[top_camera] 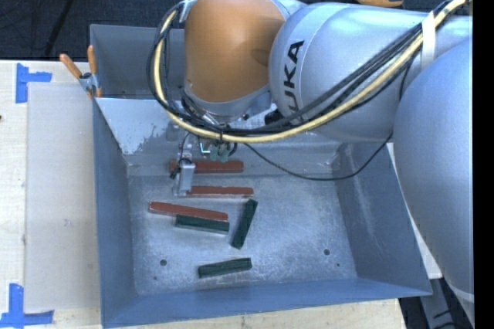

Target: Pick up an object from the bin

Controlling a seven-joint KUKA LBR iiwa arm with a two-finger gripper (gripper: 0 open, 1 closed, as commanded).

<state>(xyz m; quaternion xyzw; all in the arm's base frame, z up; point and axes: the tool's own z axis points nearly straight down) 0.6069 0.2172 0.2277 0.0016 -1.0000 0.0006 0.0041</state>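
Looming over everything, the arm (pixel 363 65) comes in from the right, its orange cover (pixel 231 42) hanging above the back of the bin (pixel 116 242). Yellow and black cables loop round the wrist under the cover. Below it the hand (pixel 184 179) points down to the bin floor near the back wall, left of centre. I cannot tell whether the hand is apart or together, nor whether it grips anything.

It stands at the left end of the top red stick (pixel 220 166), which lies level along the back of the floor. Whether it touches that stick I cannot tell. Just in front lies a second red stick (pixel 224 191), its left end beside the hand. A third red stick (pixel 189 210) lies further forward, slightly slanted, with a green stick (pixel 202 224) right against its front side. Near their right ends a tilted green stick (pixel 244 223) stands steeply across. A front green stick (pixel 225 267) lies apart, close to the near wall.
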